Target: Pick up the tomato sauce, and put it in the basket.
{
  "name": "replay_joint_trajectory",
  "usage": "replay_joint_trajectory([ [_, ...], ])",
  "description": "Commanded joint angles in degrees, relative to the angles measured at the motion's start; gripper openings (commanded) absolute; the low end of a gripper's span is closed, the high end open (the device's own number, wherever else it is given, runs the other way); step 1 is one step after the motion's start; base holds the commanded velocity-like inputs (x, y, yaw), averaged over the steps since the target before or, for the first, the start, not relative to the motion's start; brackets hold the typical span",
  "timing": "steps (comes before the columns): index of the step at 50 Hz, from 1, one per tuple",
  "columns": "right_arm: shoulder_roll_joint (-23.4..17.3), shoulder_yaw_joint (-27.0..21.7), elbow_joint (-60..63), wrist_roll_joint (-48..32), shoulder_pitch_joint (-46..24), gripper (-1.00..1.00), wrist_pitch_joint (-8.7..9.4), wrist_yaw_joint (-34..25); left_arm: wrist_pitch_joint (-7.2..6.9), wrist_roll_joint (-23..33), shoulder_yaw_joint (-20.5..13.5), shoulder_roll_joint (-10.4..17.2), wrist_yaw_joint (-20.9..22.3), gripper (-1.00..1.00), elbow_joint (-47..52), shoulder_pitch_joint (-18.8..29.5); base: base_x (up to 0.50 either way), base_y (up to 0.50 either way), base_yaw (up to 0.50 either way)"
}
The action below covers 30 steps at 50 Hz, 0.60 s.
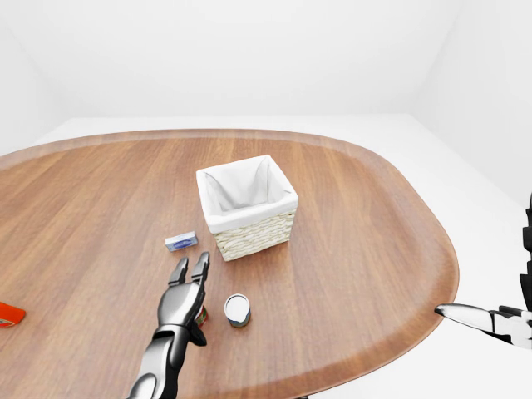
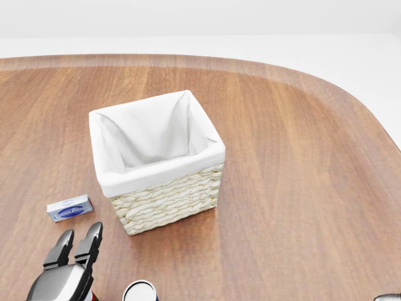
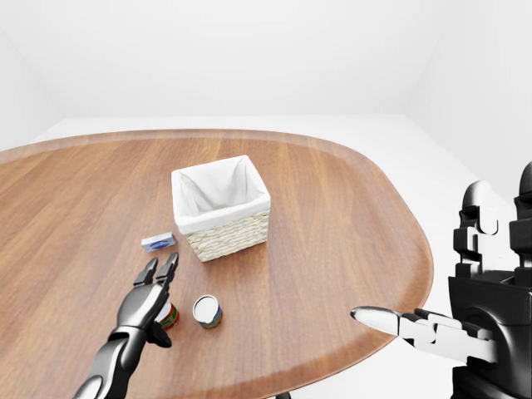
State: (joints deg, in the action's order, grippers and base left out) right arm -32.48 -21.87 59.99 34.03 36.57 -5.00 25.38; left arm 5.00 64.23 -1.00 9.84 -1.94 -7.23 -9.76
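The tomato sauce can (image 3: 169, 316), red with a green band, stands on the wooden table (image 1: 357, 249) near its bottom edge, mostly hidden under my left hand. My left hand (image 1: 189, 270) is open, its fingers stretched flat over the can and pointing toward the basket, not closed round it. The wicker basket (image 1: 253, 235) with a white cloth liner stands empty at the table's middle, just above and right of the hand. My right hand (image 3: 420, 274) is open and empty, off the table's right edge.
A second can (image 1: 237, 309) with a white top stands just right of the tomato sauce. A small blue box (image 1: 181, 241) lies left of the basket. An orange object (image 1: 8, 314) shows at the left edge of the left-eye view.
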Motion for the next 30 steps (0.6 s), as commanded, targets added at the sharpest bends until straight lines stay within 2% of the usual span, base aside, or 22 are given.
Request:
replay_joint_trajectory([
  [1,0.23,0.22,0.0,-0.27,-0.06,1.0,0.0,-0.1,0.0,4.5,0.97,0.86,-2.11,1.0,-5.87,0.52,0.0,0.0,0.0],
  [8,0.1,0.25,0.0,-0.27,0.08,1.0,0.0,0.0,0.0,4.86,1.22,1.13,-2.44,1.0,-6.7,0.81,0.0,0.0,0.0],
  [10,0.25,0.32,0.0,-0.35,-0.12,1.0,0.0,-0.06,0.0,4.12,1.19,0.99,-1.18,1.0,-6.52,0.47,0.0,0.0,0.0],
  [13,-0.11,0.45,0.0,-0.34,-0.34,1.0,0.0,0.24,0.0,5.03,1.3,1.18,-2.28,1.0,-8.75,1.35,0.0,0.0,0.0],
  [17,-0.4,-0.03,0.0,0.16,-0.08,1.0,0.0,0.32,0.0,7.52,1.78,1.89,-5.89,1.0,-12.64,3.51,0.0,0.0,0.0],
  [19,-0.52,0.06,0.0,0.16,-0.3,1.0,0.0,0.46,0.0,7.01,1.87,1.71,-5.29,1.0,-12.66,3.38,0.0,0.0,0.0],
  [23,-0.27,-0.03,0.0,0.21,-0.64,1.0,0.0,0.16,0.0,8.95,1.86,2.15,-8.42,1.0,-17.71,6.06,0.0,0.0,0.0],
  [30,-0.81,-0.12,0.0,0.46,-0.52,1.0,0.0,0.59,0.0,8.47,2.1,2.74,-9.74,1.0,-20.18,7.58,0.0,0.0,0.0],
])
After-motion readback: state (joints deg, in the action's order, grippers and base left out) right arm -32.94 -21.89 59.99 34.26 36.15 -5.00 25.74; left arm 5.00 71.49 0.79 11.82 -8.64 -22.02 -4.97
